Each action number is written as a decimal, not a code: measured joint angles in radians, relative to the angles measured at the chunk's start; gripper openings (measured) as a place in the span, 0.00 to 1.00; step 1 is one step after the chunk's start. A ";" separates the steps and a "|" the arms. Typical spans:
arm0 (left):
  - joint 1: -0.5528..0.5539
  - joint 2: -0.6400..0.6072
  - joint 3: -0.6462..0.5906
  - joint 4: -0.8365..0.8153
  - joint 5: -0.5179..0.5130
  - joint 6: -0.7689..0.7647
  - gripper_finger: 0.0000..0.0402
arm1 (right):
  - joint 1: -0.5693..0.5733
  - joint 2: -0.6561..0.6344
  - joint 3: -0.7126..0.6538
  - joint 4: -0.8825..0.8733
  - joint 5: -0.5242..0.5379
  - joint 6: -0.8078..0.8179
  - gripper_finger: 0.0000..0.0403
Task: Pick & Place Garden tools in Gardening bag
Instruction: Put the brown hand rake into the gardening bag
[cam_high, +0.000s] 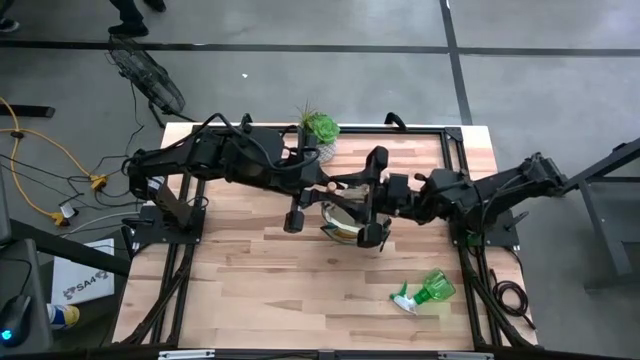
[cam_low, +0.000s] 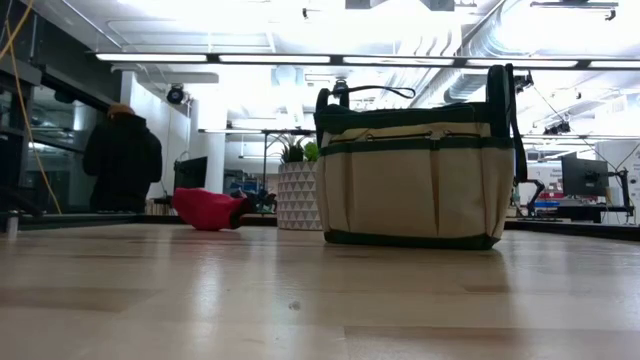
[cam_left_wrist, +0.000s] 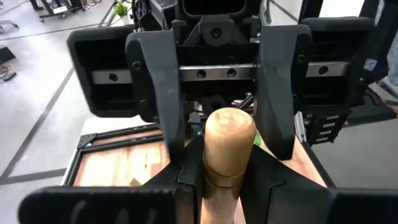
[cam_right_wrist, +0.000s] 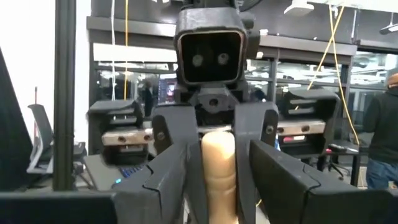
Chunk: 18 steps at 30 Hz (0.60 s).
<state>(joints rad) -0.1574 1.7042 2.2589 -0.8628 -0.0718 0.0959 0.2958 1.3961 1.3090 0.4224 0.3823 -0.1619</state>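
My left gripper (cam_high: 335, 190) sits over the middle of the table (cam_high: 260, 270), fingers pinched on a wooden handle (cam_left_wrist: 229, 149). The handle is pale and rounded at its end, with a turned collar below; from the left wrist view I see it pressed between my two dark fingers (cam_left_wrist: 158, 93), with the opposing gripper straight ahead. What metal end it carries is hidden from me, so I cannot tell trowel from rake.

Beneath both grippers stands the gardening bag (cam_low: 415, 170): tan fabric body, dark green rim and base band, loop handles upright. From above, only a sliver of its open mouth (cam_high: 340, 222) shows between the arms, so its contents are hard to make out.

My right gripper (cam_high: 385, 195) meets the left over the bag, its fingers still part open around the same handle (cam_right_wrist: 217, 165), which rises between them in the right wrist view.

The green spray bottle (cam_high: 425, 292) lies on its side near the table's right front, well apart from the bag. The red glove (cam_low: 208, 209) lies beside the white pot (cam_low: 297, 195) behind.
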 joint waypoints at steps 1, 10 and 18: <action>0.000 0.000 0.000 -0.003 -0.002 0.000 0.15 | -0.003 0.005 0.000 0.013 -0.004 -0.001 0.41; 0.000 0.000 0.000 -0.014 -0.003 -0.006 0.15 | -0.024 0.025 0.000 0.049 -0.026 -0.019 0.41; 0.000 0.000 0.000 -0.009 0.001 -0.005 0.15 | -0.040 0.031 0.000 0.069 -0.069 -0.018 0.36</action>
<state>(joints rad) -0.1574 1.7042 2.2589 -0.8715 -0.0707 0.0910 0.2560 1.4273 1.3090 0.4911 0.3133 -0.1802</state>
